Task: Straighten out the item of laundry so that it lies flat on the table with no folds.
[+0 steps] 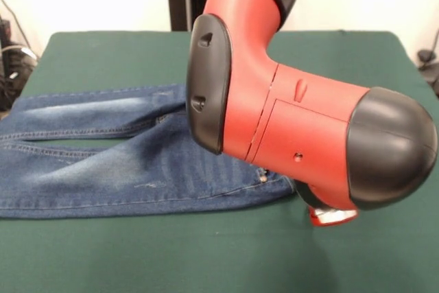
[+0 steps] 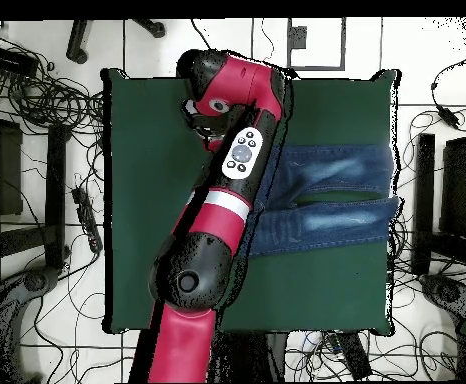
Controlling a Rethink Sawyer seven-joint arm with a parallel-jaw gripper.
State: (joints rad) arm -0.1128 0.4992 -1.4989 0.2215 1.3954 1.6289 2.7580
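Front view, left to right: jeans (image 1: pixel 123 156) lie across the table (image 1: pixel 103 53), legs running off toward the left edge, one above the other with a strip of green between them. Pale faded patches on both legs. Waist end sits under the arm (image 1: pixel 288 114), which fills the middle and right of the frame. A small red and silver part shows below the black elbow cap, low over the bare table near the waist; whether that is the gripper, and how its jaws stand, I cannot tell.

Risks, as judgement:
- The leg ends reach the table edge. A pull toward that side could drag the cuffs over it.
- The arm hangs low over the waist. A sideways sweep could bunch the denim and add folds instead of removing them.
- The waist is hidden, so any crease there is unchecked.

Overhead view: jeans (image 2: pixel 327 200) sit on the right half of the table (image 2: pixel 147 200), legs reaching its right edge, the left half bare. This view gives the whole table outline and how far the arm (image 2: pixel 227 160) crosses it. The front view alone gives fabric detail: stitching, fades, a rivet.
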